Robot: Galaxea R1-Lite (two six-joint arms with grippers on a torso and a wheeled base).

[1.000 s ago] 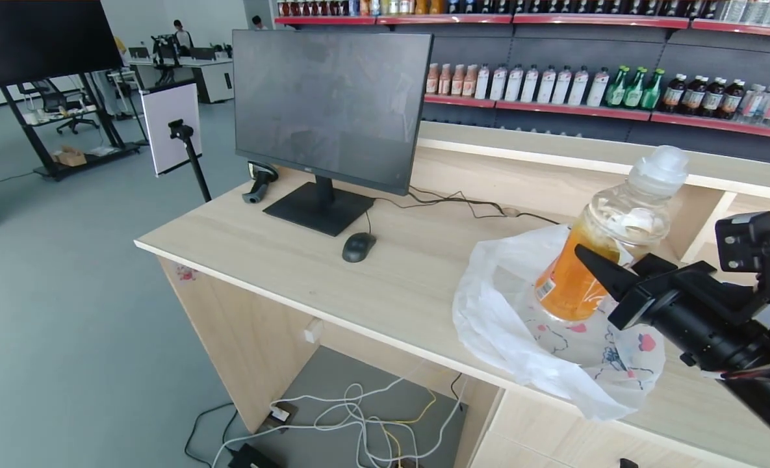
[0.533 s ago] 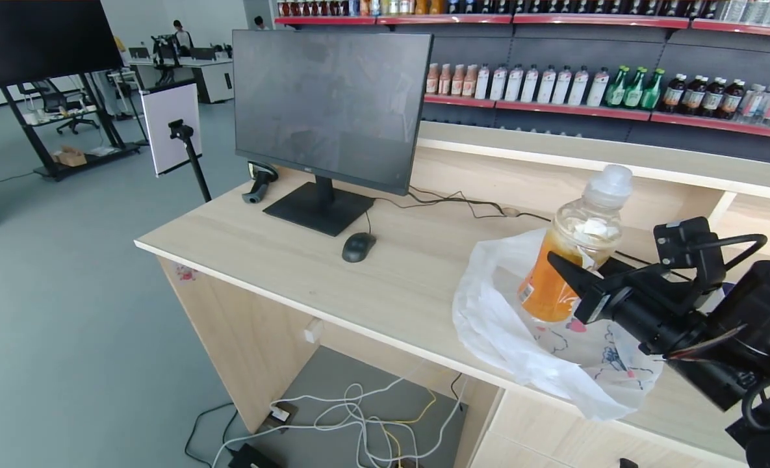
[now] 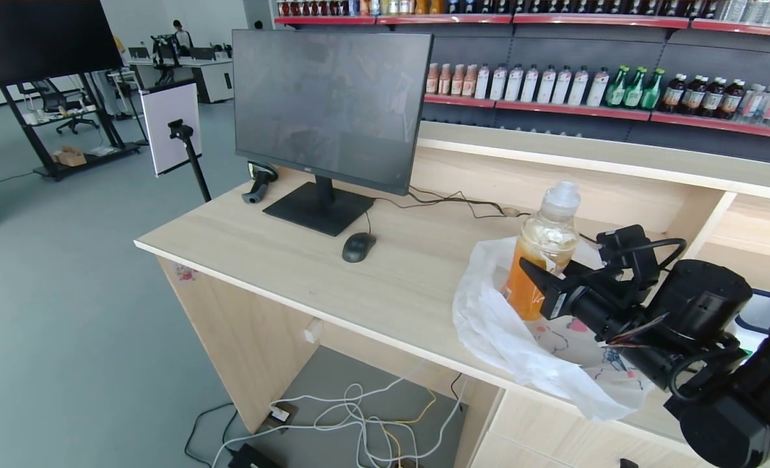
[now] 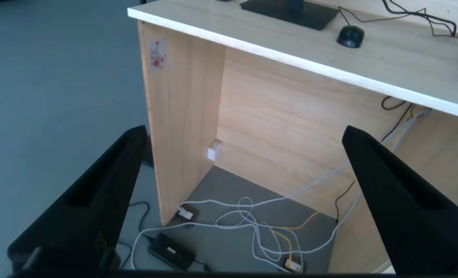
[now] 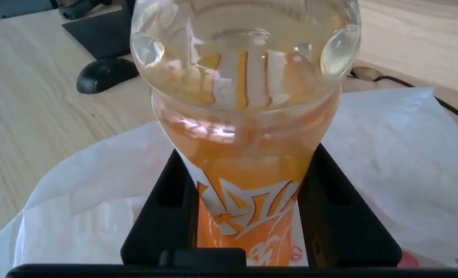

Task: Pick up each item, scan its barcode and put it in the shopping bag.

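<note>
The pale wooden counter (image 3: 281,260) carries a black flat monitor (image 3: 329,104) and, to its right, a crumpled white plastic shopping bag (image 3: 495,325). At the bag's mouth, the black right gripper (image 3: 544,276) pinches 1 upright clear orange-drink bottle (image 3: 546,237). The black left gripper (image 4: 244,135) is held in front of the counter, jaws spread.

Orange bottle (image 3: 540,260), white printed bag (image 3: 508,325)
</note>
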